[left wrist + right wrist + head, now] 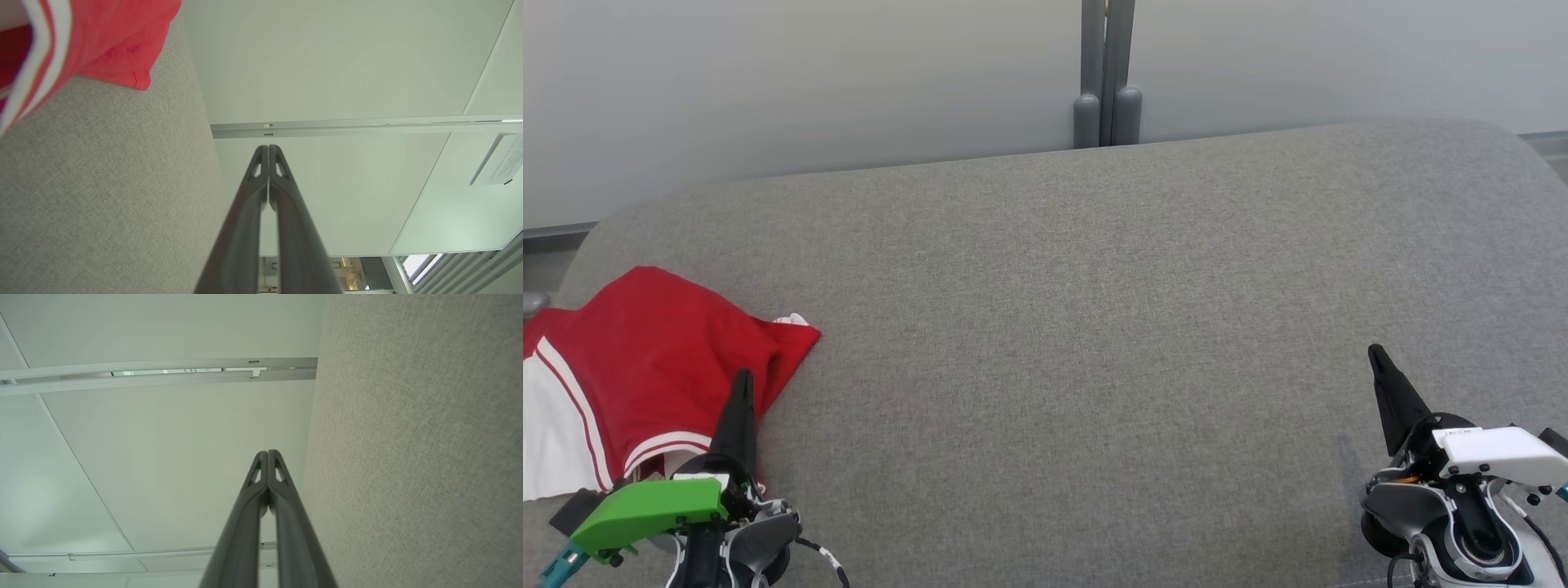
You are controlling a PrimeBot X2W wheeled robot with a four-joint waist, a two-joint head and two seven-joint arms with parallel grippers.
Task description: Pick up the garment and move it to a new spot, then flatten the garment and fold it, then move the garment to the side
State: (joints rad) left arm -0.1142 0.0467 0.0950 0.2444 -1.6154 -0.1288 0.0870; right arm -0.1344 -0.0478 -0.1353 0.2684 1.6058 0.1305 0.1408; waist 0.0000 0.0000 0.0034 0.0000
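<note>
**While both pairs of fingers are clenched, the red garment lies at the far left**

Where the grey fabric worktop [1094, 327] curves off at its left end, the garment [662, 359] lies in a loose heap. It is red with a white panel and thin red-and-white stripes, and part of it runs out of the head view's left edge. One red corner points toward the middle of the worktop.

The left fingers [741, 392] are pressed together and grasp nothing. In the head view their tip overlaps the garment's near right edge; whether it touches the cloth cannot be told. The left wrist view shows them closed tip to tip against the pale wall panels, with the garment up in that view's left corner, apart from them. A green cover [645, 510] sits on that wrist.

The right fingers [1387, 384] are likewise clenched on nothing, low at the right above bare worktop, well apart from the garment. A white cover [1499, 453] sits behind them.

Pale wall panels [849, 82] and a grey post [1107, 73] stand behind the worktop.
</note>
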